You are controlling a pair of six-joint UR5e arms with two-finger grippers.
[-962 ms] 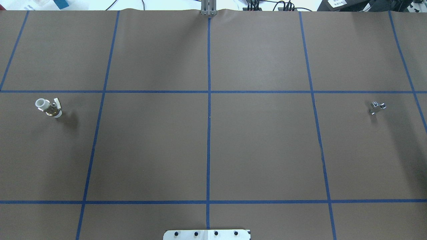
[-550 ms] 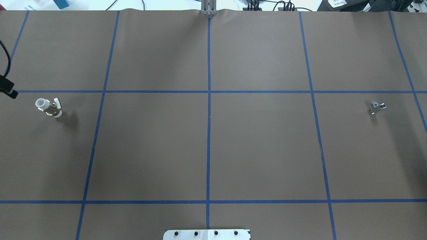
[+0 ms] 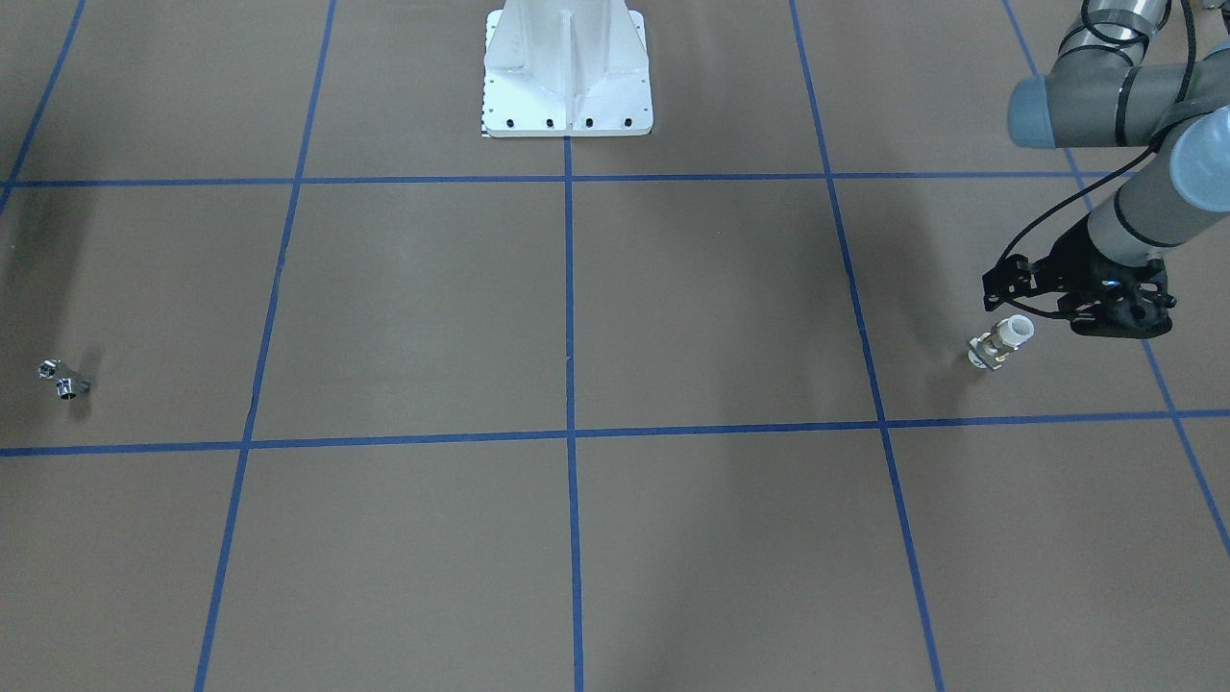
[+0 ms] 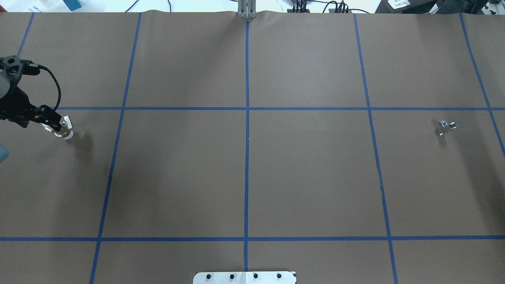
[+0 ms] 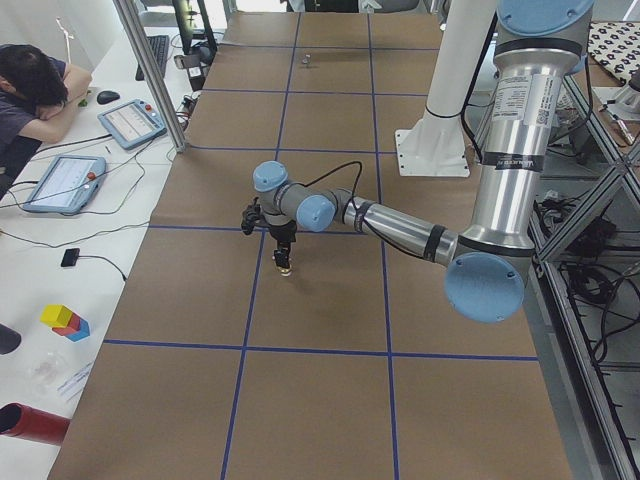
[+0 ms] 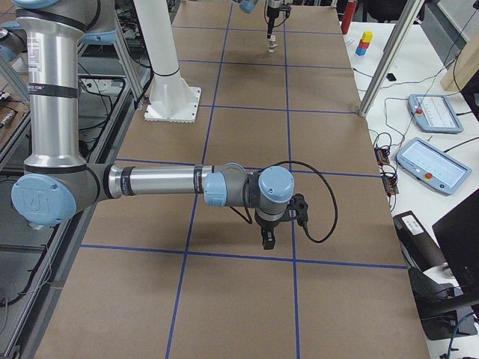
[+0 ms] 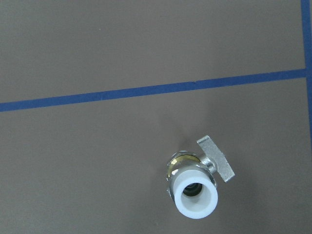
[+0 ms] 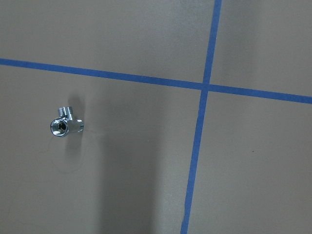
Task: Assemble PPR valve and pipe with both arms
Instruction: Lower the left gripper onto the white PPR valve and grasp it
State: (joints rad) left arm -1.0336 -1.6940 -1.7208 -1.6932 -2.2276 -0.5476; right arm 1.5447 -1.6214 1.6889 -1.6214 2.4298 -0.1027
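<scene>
PPR valve (image 7: 194, 189) stood upright on the brown-covered table (image 4: 307, 173), its white plastic ring uppermost, the brass body below it and the flat lever handle projecting to one side. In the overhead view it occupied the leftmost visible cell of the middle row of the grid of blue tape lines (image 4: 246, 165), near a cross line. Toward the right end of the same row lay the pipe (image 8: 65, 125), a small chrome fitting with one dark round opening turned upward, well apart from the valve with most of the table's width between them. Directly above the valve hung the left gripper (image 4: 52, 120), its black tip overlapping the white ring in the overhead view. It did not touch the valve, but how far its jaws stood apart could not be told, since the left wrist view showed no fingers. Pointing downward well above the table was the right gripper (image 6: 267, 241), with the pipe in the left part of its wrist view. It appeared only in the exterior right view, so its opening could not be judged. Behind them, the left arm (image 3: 1139, 207) reached in from the robot's left, the right arm (image 6: 157, 182) extended over the table, and the white bolted base (image 3: 567, 72) stood on the middle tape line.
</scene>
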